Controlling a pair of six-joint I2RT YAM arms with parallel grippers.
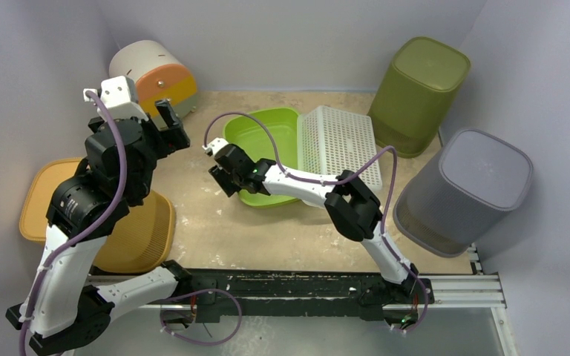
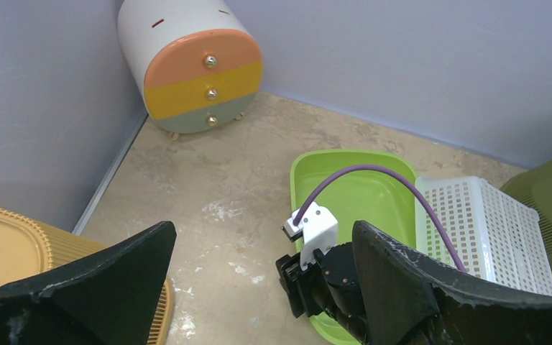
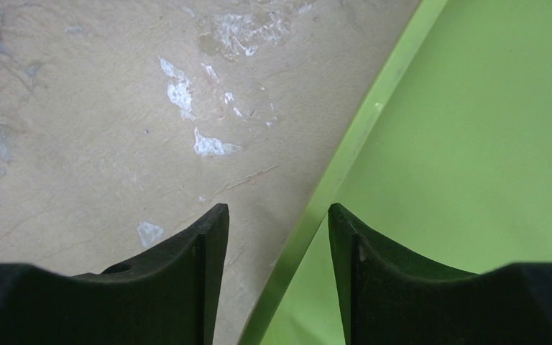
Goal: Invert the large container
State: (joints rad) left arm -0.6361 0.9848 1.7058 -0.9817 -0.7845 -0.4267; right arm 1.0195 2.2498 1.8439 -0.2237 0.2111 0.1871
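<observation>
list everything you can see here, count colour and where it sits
lime green tub: 1, lime green, table centre, open side up
perforated basket: 1, white, beside the tub on its right
olive bin: 1, olive green, back right, base up
grey bin: 1, grey, right side, base up
mesh basket: 1, yellow-orange, left side, partly hidden by the left arm
drawer unit: 1, white with orange, yellow and pale green drawers, back left corner
table: 1, beige and scuffed, under everything
left gripper: 1, black, open, raised over the table's left part
right gripper: 1, black, half open, over the tub's left rim
</observation>
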